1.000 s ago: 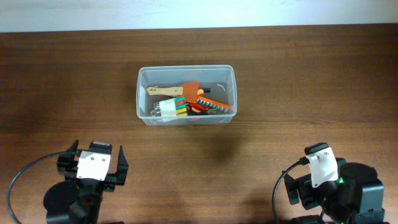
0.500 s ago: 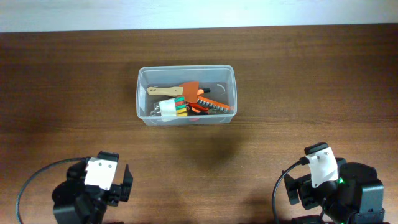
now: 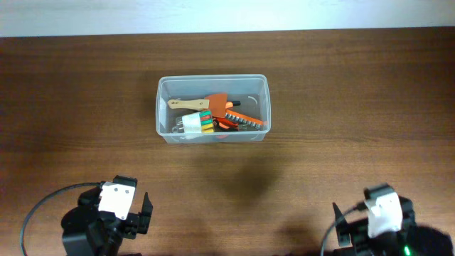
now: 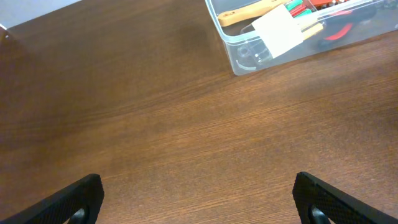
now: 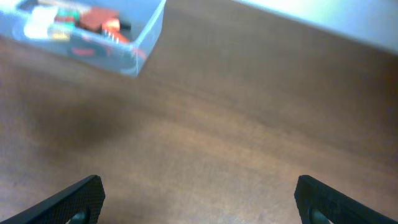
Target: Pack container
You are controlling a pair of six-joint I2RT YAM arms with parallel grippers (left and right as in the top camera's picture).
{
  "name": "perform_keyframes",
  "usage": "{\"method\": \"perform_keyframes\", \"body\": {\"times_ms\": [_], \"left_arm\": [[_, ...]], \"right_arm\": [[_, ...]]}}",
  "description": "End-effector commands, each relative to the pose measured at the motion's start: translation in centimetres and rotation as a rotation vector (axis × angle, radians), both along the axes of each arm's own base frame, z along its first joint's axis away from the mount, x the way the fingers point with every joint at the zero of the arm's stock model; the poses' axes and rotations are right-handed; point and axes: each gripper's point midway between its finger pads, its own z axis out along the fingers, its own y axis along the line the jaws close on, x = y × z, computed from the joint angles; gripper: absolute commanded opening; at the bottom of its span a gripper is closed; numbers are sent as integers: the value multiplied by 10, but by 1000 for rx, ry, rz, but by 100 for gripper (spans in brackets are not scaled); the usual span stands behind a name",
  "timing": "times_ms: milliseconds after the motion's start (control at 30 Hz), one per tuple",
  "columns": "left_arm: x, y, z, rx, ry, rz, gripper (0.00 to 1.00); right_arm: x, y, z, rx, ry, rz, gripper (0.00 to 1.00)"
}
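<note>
The clear container (image 3: 163, 107) stands upright on the brown table at the middle back. Inside lie hand tools: a wooden-handled tool (image 3: 187, 104), an orange piece (image 3: 219, 103), a white block with coloured bits (image 3: 197, 123) and a red-handled tool. The container also shows in the left wrist view (image 4: 245, 56) and the right wrist view (image 5: 149, 34). My left gripper (image 4: 198, 199) is open and empty at the front left, well short of the container. My right gripper (image 5: 198, 198) is open and empty at the front right.
A pale wall strip (image 3: 227, 14) runs along the table's far edge. The left gripper with its cable and the right gripper are held above the table at the front edge.
The left arm drew back toward the front edge and turned a little. The right arm moved back toward the front edge in the last half second. The container has not moved.
</note>
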Motion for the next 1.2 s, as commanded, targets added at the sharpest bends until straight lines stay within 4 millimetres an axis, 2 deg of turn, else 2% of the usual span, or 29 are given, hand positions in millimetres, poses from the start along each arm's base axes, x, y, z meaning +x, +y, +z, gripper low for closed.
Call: {"method": "perform_keyframes", "body": {"times_ms": [0, 133, 233, 467, 600, 667, 867, 1033, 1167], "left_arm": [[-1, -2, -3, -7, 4, -5, 99], [-1, -2, -3, -7, 4, -5, 99], [-1, -2, -3, -7, 4, -5, 99], [-1, -2, -3, -7, 4, -5, 99], [-1, -2, -3, -7, 4, -5, 99], [-1, -2, -3, -7, 4, -5, 99], [-1, -2, -3, -7, 4, -5, 99], [-1, -2, -3, -7, 4, -5, 99], [-1, -2, -3, -7, 4, -5, 99]], "right_arm": [[-10, -8, 12, 2, -109, -47, 98], [-5, -10, 33, 15, -301, -69, 99], [13, -10, 33, 23, -404, -74, 99], [84, -8, -8, 31, -529, -76, 99], [108, -8, -32, 38, -642, -83, 99], [114, -9, -41, 41, -700, -89, 99], [116, -22, -65, 17, -605, -165, 99], [115, -22, -93, 46, -490, -177, 99], [115, -23, -93, 47, -490, -181, 99]]}}
